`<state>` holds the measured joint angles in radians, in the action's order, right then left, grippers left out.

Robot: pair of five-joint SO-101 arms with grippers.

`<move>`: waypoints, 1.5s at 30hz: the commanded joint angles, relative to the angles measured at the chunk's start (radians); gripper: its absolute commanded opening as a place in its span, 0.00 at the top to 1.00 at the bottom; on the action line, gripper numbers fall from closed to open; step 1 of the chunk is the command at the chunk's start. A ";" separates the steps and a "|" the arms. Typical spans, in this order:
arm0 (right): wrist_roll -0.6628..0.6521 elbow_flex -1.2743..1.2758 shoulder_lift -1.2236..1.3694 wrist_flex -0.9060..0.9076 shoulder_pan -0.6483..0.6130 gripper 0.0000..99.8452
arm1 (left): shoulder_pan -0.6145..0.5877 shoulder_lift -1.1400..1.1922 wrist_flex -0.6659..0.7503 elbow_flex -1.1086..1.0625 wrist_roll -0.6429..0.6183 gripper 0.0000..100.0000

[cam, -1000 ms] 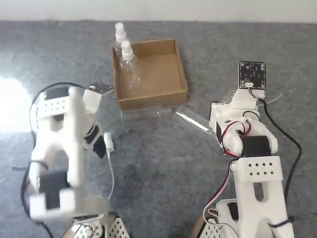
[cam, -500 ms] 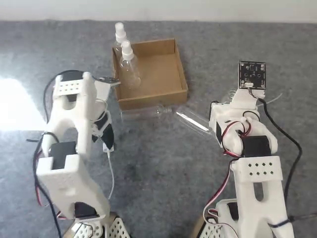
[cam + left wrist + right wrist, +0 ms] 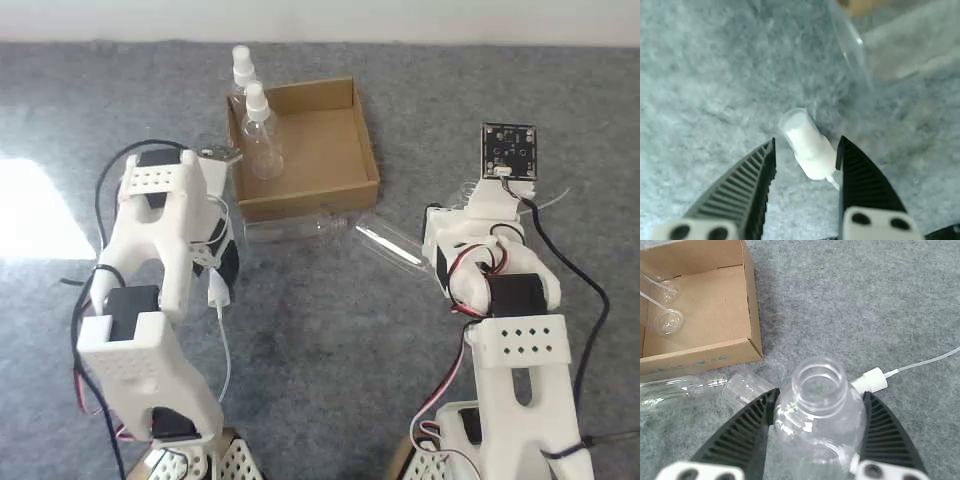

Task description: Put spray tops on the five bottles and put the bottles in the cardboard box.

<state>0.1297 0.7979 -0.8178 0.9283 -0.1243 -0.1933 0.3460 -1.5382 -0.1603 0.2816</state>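
A white spray top (image 3: 807, 147) with a thin tube lies on the grey mat (image 3: 330, 330). My left gripper (image 3: 806, 141) is open, one finger on each side of it; in the high view this gripper (image 3: 218, 285) is just in front of the cardboard box (image 3: 345, 185). My right gripper (image 3: 820, 394) is shut on a clear bottle (image 3: 817, 410) with a bare open neck. Two capped bottles (image 3: 258, 130) stand at the box's left side. An uncapped bottle (image 3: 290, 228) lies along the box front, and another (image 3: 390, 240) lies between it and the right arm.
A second spray top (image 3: 870, 381) lies on the mat beside the held bottle, its tube trailing away. The box's inside right half (image 3: 325, 140) is bare. Cables hang around both arm bases.
The left arm has swung in toward the box and come down, so its open fingers now straddle the spray top. The right arm and its bottle have not moved.
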 commanded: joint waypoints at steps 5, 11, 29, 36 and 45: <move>0.000 -0.015 -0.039 -0.018 0.013 0.81 | 0.008 -0.003 0.072 -0.058 -0.012 0.82; 0.000 -0.015 -0.039 -0.018 0.013 0.81 | 0.008 -0.003 0.126 -0.125 -0.012 0.82; 0.000 -0.015 -0.039 -0.016 0.015 0.81 | 0.009 -0.029 0.055 -0.116 -0.006 0.96; 0.000 -0.015 -0.039 -0.015 0.015 0.81 | 0.008 -0.204 -0.023 -0.116 -0.006 0.96; 0.000 -0.015 -0.039 -0.013 0.013 0.81 | 0.008 -0.440 -0.104 -0.120 -0.006 0.96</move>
<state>0.1297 0.7979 -0.8178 0.9283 -0.1243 -0.1918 0.0391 -1.6118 -0.3030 0.2770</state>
